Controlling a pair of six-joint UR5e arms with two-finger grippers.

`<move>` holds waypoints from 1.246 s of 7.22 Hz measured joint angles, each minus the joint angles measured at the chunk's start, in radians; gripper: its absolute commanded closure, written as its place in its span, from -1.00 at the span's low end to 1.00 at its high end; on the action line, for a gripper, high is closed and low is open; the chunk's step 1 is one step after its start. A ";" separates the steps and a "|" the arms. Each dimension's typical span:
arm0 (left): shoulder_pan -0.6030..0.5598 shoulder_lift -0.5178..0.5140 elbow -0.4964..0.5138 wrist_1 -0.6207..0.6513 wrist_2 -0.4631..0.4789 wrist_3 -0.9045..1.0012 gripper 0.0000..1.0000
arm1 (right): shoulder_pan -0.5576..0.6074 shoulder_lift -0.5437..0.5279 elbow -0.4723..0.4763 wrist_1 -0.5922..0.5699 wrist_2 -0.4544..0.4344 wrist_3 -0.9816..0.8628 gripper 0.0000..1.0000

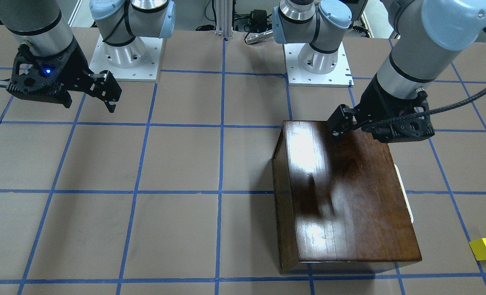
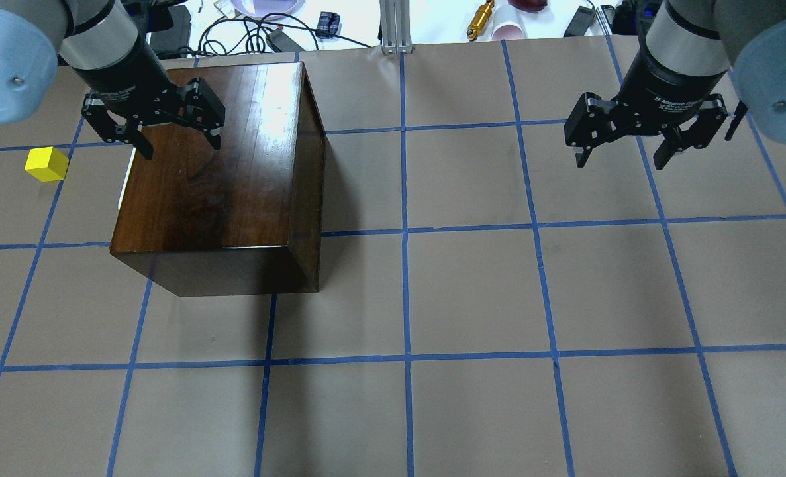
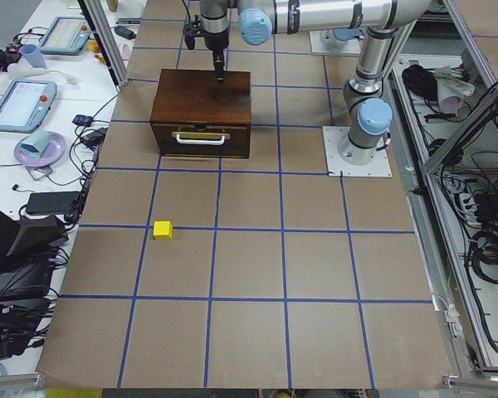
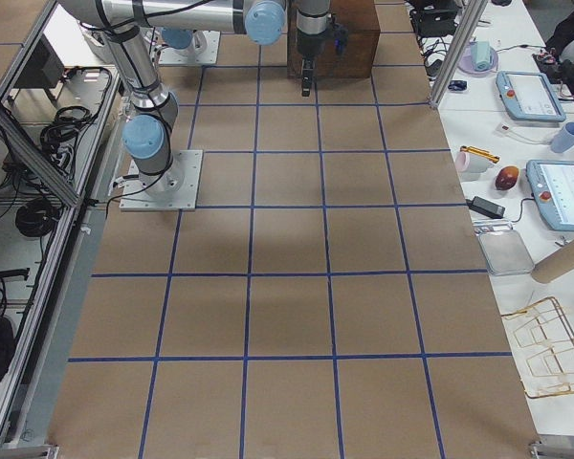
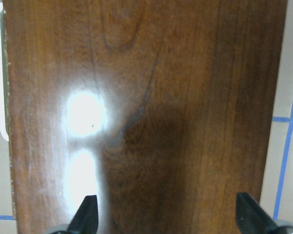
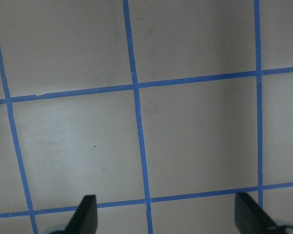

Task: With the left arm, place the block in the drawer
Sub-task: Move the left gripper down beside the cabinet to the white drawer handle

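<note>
Block (image 2: 47, 164) rests on the table (image 2: 472, 291), well apart from the wooden box (image 2: 214, 172), at 9 o'clock from it in the overhead view. The drawer (image 3: 201, 143) faces that same side and sits fully closed, with its white handle sticking out from the front panel. The left gripper (image 2: 181, 147) hovers above the box lid toward 10 o'clock of the lid's centre, fingers spread apart and holding nothing. The right gripper (image 2: 621, 161) hangs over bare table at 3 o'clock, also spread and empty. Hazards, as judged: a straight descent from the present position strikes the lid rather than the handle. The handle is slim, so a fingertip may slip off. An unbraced pull may drag the whole box across the paper. A fully extended drawer may nudge the block, which lies in its path.
</note>
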 measured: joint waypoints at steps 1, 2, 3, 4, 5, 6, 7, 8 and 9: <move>0.049 0.000 0.001 0.003 -0.013 0.033 -1.00 | 0.000 0.000 0.000 0.000 0.000 0.000 -1.00; 0.096 -0.003 0.006 0.010 -0.020 0.073 -1.00 | 0.000 0.000 0.000 0.000 0.000 0.000 -1.00; 0.142 -0.012 0.021 0.018 -0.025 0.122 -1.00 | 0.000 0.000 0.000 0.000 0.000 0.000 -1.00; 0.187 -0.028 0.042 0.022 -0.035 0.179 -1.00 | 0.000 0.000 0.000 0.000 0.000 0.000 -1.00; 0.232 -0.045 0.062 0.023 -0.052 0.241 -1.00 | 0.000 0.000 0.000 0.000 0.000 0.000 -1.00; 0.284 -0.063 0.074 0.024 -0.062 0.318 -1.00 | 0.000 0.000 0.000 0.000 0.000 0.000 -1.00; 0.340 -0.084 0.079 0.025 -0.075 0.402 -1.00 | 0.000 0.000 0.000 0.000 0.000 0.000 -1.00; 0.384 -0.109 0.080 0.028 -0.096 0.475 -1.00 | 0.000 0.000 0.000 0.000 0.000 0.000 -1.00; 0.416 -0.137 0.080 0.035 -0.114 0.528 -1.00 | 0.000 0.000 0.000 0.000 0.000 0.000 -1.00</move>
